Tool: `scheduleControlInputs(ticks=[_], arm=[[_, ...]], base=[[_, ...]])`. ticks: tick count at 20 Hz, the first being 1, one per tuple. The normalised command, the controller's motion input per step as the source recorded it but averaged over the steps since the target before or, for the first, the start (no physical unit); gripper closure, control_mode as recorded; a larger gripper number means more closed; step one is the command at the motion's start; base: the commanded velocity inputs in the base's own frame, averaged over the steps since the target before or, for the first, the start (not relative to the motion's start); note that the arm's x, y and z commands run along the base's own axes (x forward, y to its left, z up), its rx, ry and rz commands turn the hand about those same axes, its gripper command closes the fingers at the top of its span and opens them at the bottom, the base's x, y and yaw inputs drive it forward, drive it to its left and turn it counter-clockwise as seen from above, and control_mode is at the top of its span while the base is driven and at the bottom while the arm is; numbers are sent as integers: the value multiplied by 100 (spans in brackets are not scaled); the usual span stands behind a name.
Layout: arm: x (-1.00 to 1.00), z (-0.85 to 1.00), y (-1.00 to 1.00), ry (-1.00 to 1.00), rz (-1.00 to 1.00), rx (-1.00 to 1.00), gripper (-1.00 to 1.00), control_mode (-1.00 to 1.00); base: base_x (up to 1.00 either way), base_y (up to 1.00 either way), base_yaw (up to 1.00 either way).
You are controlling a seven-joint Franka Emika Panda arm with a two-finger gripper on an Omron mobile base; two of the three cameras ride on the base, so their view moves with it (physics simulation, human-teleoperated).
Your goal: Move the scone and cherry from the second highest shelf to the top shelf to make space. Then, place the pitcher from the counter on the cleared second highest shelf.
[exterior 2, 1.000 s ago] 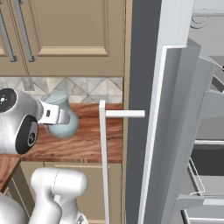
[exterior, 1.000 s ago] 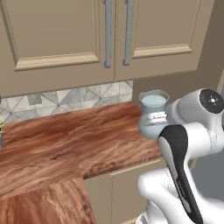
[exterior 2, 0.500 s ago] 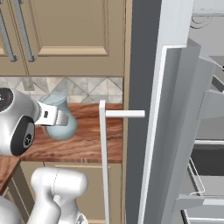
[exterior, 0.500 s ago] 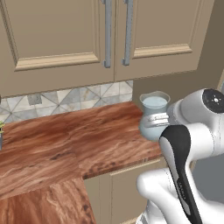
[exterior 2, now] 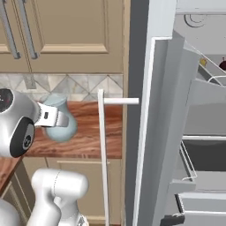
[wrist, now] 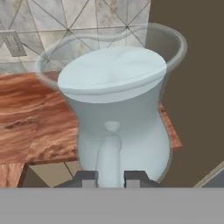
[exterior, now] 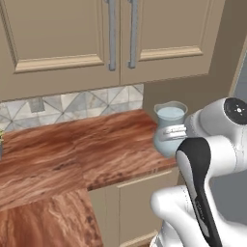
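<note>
Pitcher [wrist: 120, 122], pale blue-grey glossy jug, held upright above reddish-brown wood-grain counter [wrist: 35, 118], directly ahead of claw [wrist: 111, 177]; fingertips flank its handle, gripping it.

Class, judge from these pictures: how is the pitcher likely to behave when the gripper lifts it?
The pitcher looks glossy, so the gripper may well slip on it. Its bulbous body under a narrow neck probably keeps it steady when standing on a counter. It appears rigid and possibly fragile.
</note>
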Motion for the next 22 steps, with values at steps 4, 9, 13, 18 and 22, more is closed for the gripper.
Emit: scheduleControlInputs(ticks=[4, 9, 13, 18, 22], arm=[[0, 0, 0, 0, 0, 0, 100, 100], [0, 0, 0, 0, 0, 0, 100, 100], [0, 0, 0, 0, 0, 0, 100, 100], [0, 0, 0, 0, 0, 0, 100, 100], [0, 0, 0, 0, 0, 0, 100, 100]], base=[[-51, -24, 5], [-88, -17, 8], [-97, -32, 2], [-99, -43, 0], [-60, -65, -17]])
